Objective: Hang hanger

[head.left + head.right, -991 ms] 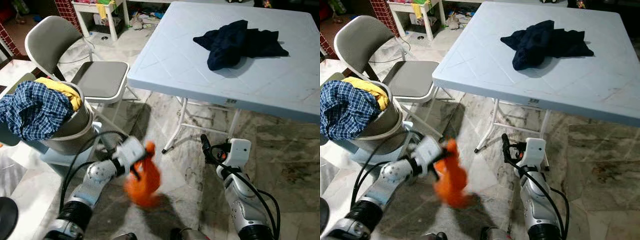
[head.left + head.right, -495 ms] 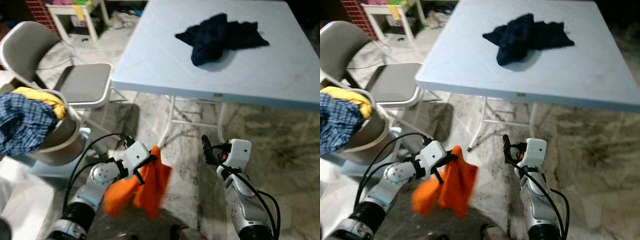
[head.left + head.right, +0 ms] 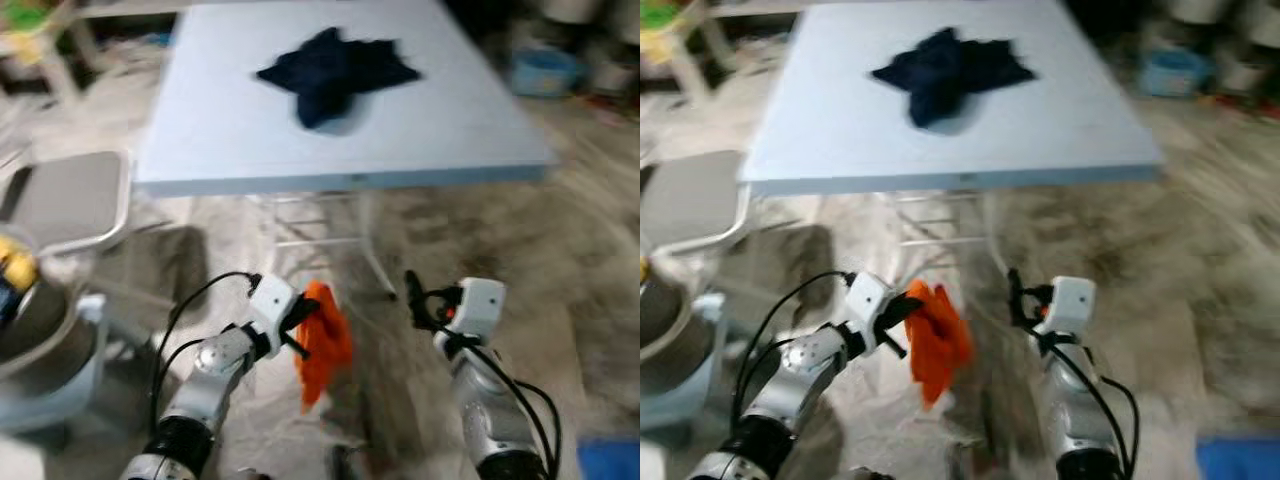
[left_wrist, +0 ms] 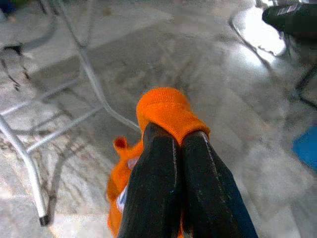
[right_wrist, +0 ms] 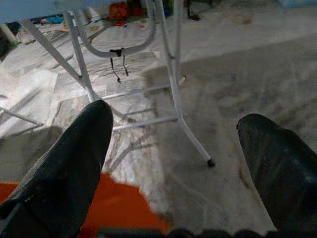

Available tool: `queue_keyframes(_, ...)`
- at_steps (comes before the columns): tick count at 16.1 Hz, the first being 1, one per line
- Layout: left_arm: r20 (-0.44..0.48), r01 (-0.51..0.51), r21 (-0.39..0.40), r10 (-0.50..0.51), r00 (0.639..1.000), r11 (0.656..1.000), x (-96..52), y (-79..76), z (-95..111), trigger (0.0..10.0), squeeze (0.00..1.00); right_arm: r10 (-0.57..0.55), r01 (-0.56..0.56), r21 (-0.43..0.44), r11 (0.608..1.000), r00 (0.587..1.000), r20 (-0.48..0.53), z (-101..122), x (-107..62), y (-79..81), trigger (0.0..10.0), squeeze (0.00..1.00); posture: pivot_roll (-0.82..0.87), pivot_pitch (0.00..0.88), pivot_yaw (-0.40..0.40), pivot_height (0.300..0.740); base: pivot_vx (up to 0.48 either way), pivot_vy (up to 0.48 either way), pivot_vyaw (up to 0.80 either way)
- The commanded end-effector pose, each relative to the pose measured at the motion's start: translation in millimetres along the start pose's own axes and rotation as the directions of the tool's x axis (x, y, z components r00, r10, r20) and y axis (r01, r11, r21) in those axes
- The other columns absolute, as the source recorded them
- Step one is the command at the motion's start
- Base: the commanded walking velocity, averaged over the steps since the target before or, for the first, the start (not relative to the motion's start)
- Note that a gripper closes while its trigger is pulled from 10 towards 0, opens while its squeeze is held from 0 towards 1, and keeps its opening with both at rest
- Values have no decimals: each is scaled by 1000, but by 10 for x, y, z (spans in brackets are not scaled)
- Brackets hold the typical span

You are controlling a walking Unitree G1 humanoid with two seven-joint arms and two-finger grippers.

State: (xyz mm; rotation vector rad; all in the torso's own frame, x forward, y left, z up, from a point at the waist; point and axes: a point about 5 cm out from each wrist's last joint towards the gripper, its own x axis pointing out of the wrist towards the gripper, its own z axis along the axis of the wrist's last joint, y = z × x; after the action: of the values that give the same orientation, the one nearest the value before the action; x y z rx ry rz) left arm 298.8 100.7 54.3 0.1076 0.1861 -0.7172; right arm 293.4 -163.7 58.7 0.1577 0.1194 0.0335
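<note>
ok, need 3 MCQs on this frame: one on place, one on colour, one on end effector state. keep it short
1. Where is the dark garment?
A. on the table top
B. on the floor
C. on the chair seat

2. What colour is the cloth in the left end effector?
A. blue
B. orange
C. yellow

3. How does the right end effector stand?
A. shut on the cloth
B. shut on nothing
C. open, holding nothing

Key:
1 A: the dark heap lies on the pale blue table, toward its far side.
2 B: orange fabric bulges between the black fingers in the left wrist view and hangs below in the eye views.
3 C: in the right wrist view its two fingers stand far apart with bare floor between them.
</note>
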Motion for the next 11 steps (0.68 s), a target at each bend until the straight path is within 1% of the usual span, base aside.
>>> queue_keyframes(1,15,-5,-15,6,1000,1000,9,-8,26,10000,0,-11,11,-6,1000,1000,-12,-12,-10,-33,10000,0,-246,145,22,740,0,0,-800)
queue_keyframes(4,26,-16,-43,17,1000,999,8,6,48,10000,0,-10,9,-7,1000,1000,-15,-17,-8,-31,10000,0,-245,147,23,740,0,0,-800)
queue_keyframes(5,33,-33,-82,36,999,996,2,19,62,10000,0,-12,12,-7,1000,1000,-15,-18,-7,-36,10000,0,-246,146,24,740,0,0,-800)
queue_keyframes(6,36,-51,-89,54,998,995,1,41,72,10000,0,-14,14,-7,1000,1000,-14,-16,-8,-38,10000,0,-247,145,25,740,0,0,-800)
queue_keyframes(7,43,-69,-102,74,996,992,3,64,82,10000,0,-15,14,-7,1000,1000,-14,-16,-7,-37,10000,0,-248,142,26,740,0,0,-800)
queue_keyframes(8,51,-118,-139,126,991,983,15,129,113,10000,0,-16,16,-7,1000,1000,-12,-12,-5,-37,10000,0,-251,141,27,740,0,0,-800)
queue_keyframes(10,63,-157,-185,171,983,970,19,199,151,10000,0,-19,19,-7,1000,1000,-11,-12,-8,-41,10000,0,-253,140,28,740,0,0,-800)
queue_keyframes(11,66,-166,-187,181,981,968,19,218,164,10000,0,-20,19,-7,1000,1000,-10,-11,-10,-43,10000,0,-255,140,28,740,0,0,-800)
